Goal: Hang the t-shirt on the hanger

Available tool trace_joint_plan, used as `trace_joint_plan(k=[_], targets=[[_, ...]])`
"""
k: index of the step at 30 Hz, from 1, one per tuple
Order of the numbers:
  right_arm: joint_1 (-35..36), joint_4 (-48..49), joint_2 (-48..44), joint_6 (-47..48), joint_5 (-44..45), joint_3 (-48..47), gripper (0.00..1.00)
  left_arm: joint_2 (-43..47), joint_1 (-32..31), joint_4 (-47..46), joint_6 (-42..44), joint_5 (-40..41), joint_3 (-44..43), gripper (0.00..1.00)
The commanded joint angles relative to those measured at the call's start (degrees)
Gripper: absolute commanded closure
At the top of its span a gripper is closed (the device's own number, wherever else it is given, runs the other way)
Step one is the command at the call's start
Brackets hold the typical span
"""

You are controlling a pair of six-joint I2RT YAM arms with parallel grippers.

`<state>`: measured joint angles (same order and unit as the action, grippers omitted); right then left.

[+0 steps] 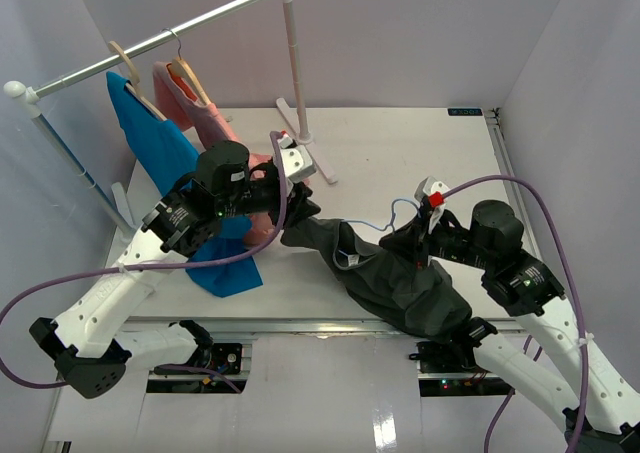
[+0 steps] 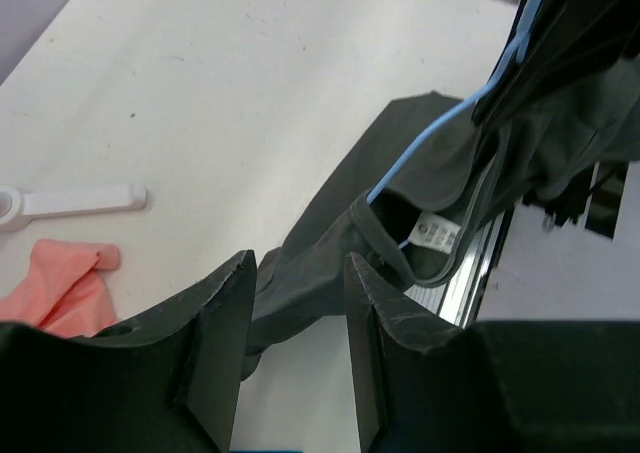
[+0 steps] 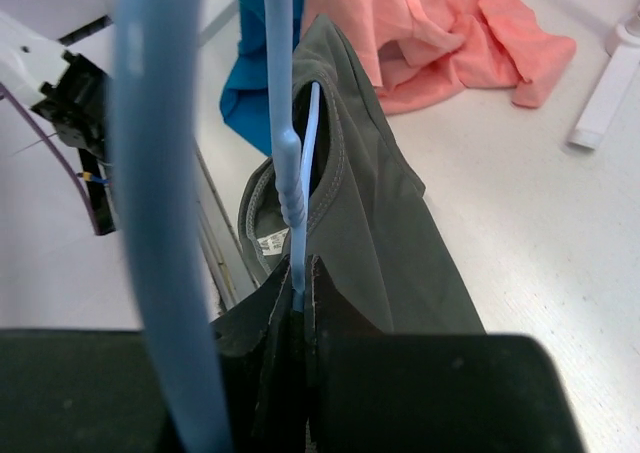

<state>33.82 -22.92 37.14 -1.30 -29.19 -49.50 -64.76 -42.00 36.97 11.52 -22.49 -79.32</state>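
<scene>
The dark charcoal t-shirt [image 1: 400,283] hangs above the table, one end stretched toward the left arm. The light-blue wire hanger [image 1: 395,211] runs into its collar; the collar and label show in the left wrist view [image 2: 430,228]. My right gripper [image 1: 412,241] is shut on the hanger's wire [image 3: 280,103] just above the collar [image 3: 330,143]. My left gripper [image 1: 300,211] is open just above the shirt's stretched end [image 2: 320,273]. The cloth lies beyond the fingertips, not pinched.
A clothes rack [image 1: 295,63] stands at the back left, holding a bright blue garment [image 1: 165,153] and a salmon-pink garment [image 1: 215,123] on wooden hangers. Both trail onto the table beside the left arm. The rack's white foot [image 2: 70,201] lies near my left gripper.
</scene>
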Motion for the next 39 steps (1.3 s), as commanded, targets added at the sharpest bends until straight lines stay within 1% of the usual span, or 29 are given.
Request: trace_joint_plan(k=[1, 5, 9, 14, 18, 19, 21, 22, 24, 25, 26, 27, 29, 34, 37, 39], targets=[[0.0, 0.2, -1.3, -1.7, -6.9, -5.5, 0.92, 1.1, 0.1, 11.8, 14.3, -8.4, -3.7, 0.51], [0.0, -1.7, -1.9, -1.0, -8.2, -6.7, 0.92, 2.0, 0.1, 15.3, 19.5, -14.2, -5.1, 0.51], [0.0, -2.5, -1.7, -0.7, -10.9, -7.8, 0.92, 1.9, 0.1, 15.2, 21.8, -13.9, -4.5, 0.49], [0.0, -1.5, -1.5, -1.0, -12.1, -7.8, 0.92, 1.5, 0.0, 16.1, 24.7, -18.3, -2.0, 0.46], [0.0, 1.1, -1.0, -2.6, -14.5, -7.1, 0.92, 1.0, -0.4, 14.7, 25.9, -21.0, 1.3, 0.44], [0.0, 1.4, -0.5, -2.8, -14.7, -7.1, 0.92, 0.7, -0.5, 14.3, 26.3, -22.1, 1.7, 0.45], [0.1, 2.6, 0.0, -3.2, -15.2, -6.8, 0.92, -0.2, -0.5, 13.8, 26.4, -25.7, 2.6, 0.49], [0.1, 2.7, 0.2, -3.4, -15.2, -6.8, 0.92, -0.8, -0.6, 13.8, 26.3, -25.8, 2.8, 0.50], [0.1, 4.0, 0.5, -3.6, -15.8, -6.3, 0.92, -3.0, -0.9, 13.8, 25.5, -28.5, 2.4, 0.60], [0.1, 4.6, 0.5, -3.3, -15.8, -5.9, 0.92, -3.9, -0.9, 13.9, 25.0, -29.1, 2.0, 0.69], [0.1, 4.9, 0.6, -3.1, -15.7, -5.7, 0.92, -4.5, -0.9, 14.0, 24.8, -30.0, 1.5, 0.75], [0.0, 4.9, 0.8, -2.8, -15.6, -5.6, 0.92, -4.9, -1.0, 14.1, 24.9, -31.2, 0.9, 0.77], [0.0, 4.7, 1.5, -2.2, -15.9, -5.4, 0.92, -5.2, -1.0, 13.2, 24.5, -32.6, -0.4, 0.77], [0.0, 5.9, 3.0, -1.6, -16.7, -3.6, 0.92, -4.5, -1.0, 8.5, 18.9, -36.7, -1.1, 0.71], [0.0, 10.0, 3.2, -3.4, -18.3, -1.9, 0.92, -4.4, -1.1, 4.7, 15.7, -41.4, 0.8, 0.70], [0.1, 11.8, 3.7, -4.5, -19.1, -1.8, 0.92, -4.2, -1.0, 3.3, 13.6, -42.0, 2.0, 0.70]])
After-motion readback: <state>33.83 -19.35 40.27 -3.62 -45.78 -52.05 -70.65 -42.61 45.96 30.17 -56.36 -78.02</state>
